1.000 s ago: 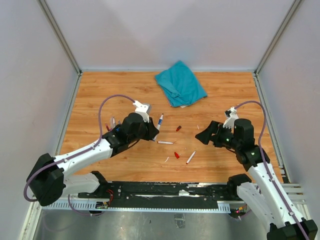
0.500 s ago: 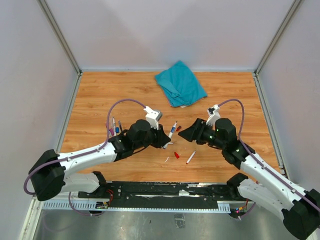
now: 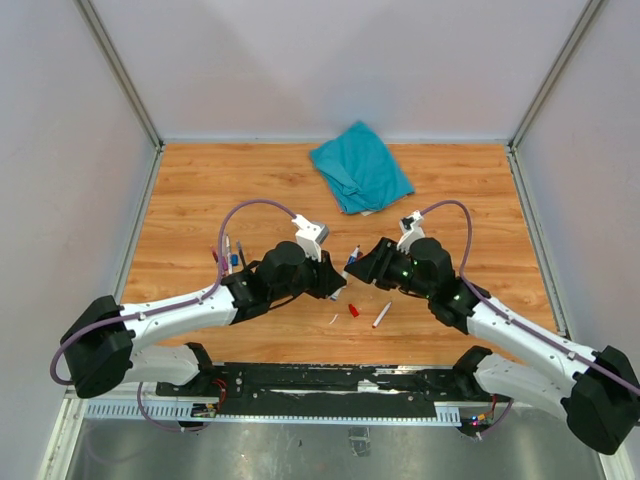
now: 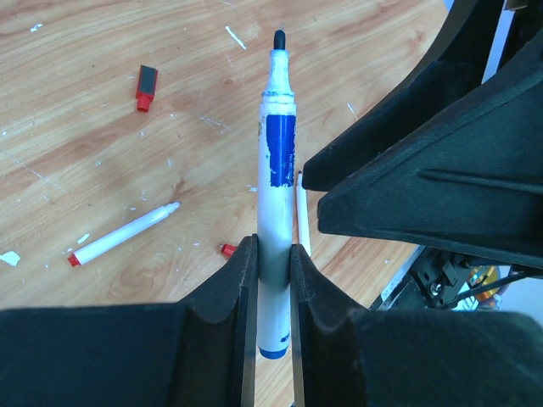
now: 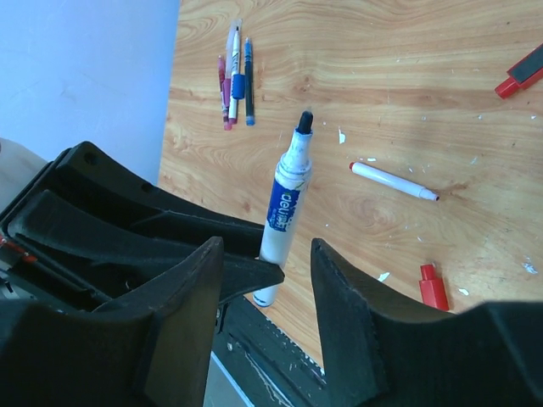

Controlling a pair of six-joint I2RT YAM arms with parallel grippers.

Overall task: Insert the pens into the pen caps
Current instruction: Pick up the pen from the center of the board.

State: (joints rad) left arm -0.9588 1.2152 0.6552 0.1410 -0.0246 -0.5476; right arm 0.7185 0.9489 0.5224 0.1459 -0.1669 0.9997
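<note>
My left gripper (image 4: 273, 254) is shut on a white pen (image 4: 276, 170) with a blue label, its uncapped dark tip pointing away from the jaws. In the top view this pen (image 3: 351, 261) hangs above the table between both grippers. My right gripper (image 5: 265, 271) is open, one finger on each side of the held pen's (image 5: 284, 203) lower barrel, not touching it. A red pen cap (image 3: 354, 310) and a loose white pen (image 3: 381, 315) lie on the wood below. Another red cap (image 5: 519, 78) lies farther off. A white pen with a red end (image 4: 123, 235) lies flat.
Several more pens (image 3: 228, 255) lie together by the left arm. A teal cloth (image 3: 360, 165) is crumpled at the back of the wooden table (image 3: 200, 190). A white scrap (image 3: 334, 319) lies near the front. Grey walls enclose the table.
Both arms swung inward to meet at the middle. The left carried the pen to the right. The right gripper's jaws narrowed around the pen.
</note>
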